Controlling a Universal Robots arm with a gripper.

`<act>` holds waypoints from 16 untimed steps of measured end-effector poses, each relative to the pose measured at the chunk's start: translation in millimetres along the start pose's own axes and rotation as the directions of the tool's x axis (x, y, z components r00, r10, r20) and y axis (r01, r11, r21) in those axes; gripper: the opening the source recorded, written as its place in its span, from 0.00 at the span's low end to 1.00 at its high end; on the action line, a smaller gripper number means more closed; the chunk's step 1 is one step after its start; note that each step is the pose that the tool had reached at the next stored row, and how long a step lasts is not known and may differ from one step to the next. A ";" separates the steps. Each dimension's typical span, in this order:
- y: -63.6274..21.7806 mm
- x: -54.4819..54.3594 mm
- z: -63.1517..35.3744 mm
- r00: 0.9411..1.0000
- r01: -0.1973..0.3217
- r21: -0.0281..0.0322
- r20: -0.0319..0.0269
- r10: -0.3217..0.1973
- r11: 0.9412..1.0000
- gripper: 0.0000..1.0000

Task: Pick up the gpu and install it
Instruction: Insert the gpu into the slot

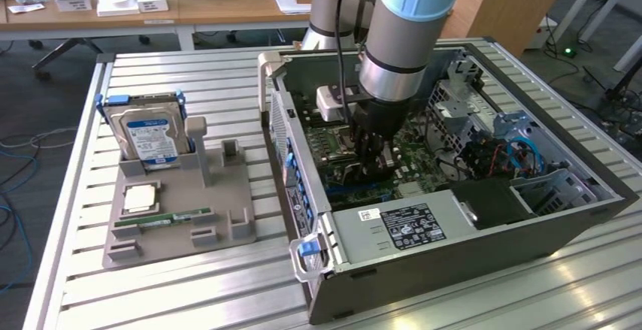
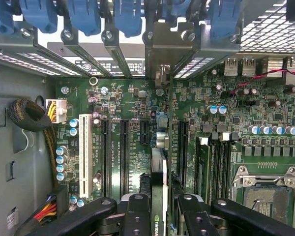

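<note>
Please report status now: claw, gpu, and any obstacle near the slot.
Claw shut on gpu, inside the computer case. Gpu on edge over motherboard slots. Nothing seen blocking.

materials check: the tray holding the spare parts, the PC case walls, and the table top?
Grey moulded parts tray: looks like matte plastic, possibly 3D-printed; dull, uniform, with blocky uprights. Open computer case: dark-painted sheet metal outside, bare grey perforated steel inside, judging by the punched holes. Slatted silver table: likely brushed aluminium profile; grooved with soft glare.
</note>
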State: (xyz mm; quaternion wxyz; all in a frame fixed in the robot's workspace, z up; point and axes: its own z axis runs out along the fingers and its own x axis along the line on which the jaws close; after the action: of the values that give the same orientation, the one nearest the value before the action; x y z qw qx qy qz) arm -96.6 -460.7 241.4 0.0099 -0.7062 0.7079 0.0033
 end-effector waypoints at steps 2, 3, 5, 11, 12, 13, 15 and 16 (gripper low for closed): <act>0.2 -0.2 0.0 1.000 0.000 0.000 0.000 0.000 1.000 0.26; 0.3 -0.3 0.0 1.000 0.000 0.000 0.000 0.000 1.000 0.26; 0.5 -0.4 0.0 1.000 0.000 0.000 0.000 0.000 1.000 0.26; 0.6 -0.5 0.1 1.000 0.000 0.000 0.000 0.000 1.000 0.26; 0.6 -0.5 0.1 1.000 0.000 0.000 0.000 0.000 1.000 0.26; 0.6 -0.5 0.2 1.000 0.000 0.000 0.000 0.000 1.000 0.26; 0.7 -0.6 0.2 1.000 0.000 0.000 0.000 0.000 1.000 0.26; 0.8 -0.6 0.3 1.000 0.000 0.000 0.000 0.000 1.000 0.26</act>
State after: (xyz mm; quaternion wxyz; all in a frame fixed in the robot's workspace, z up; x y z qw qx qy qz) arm -97.4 -460.1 241.2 0.0099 -0.7062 0.7080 0.0033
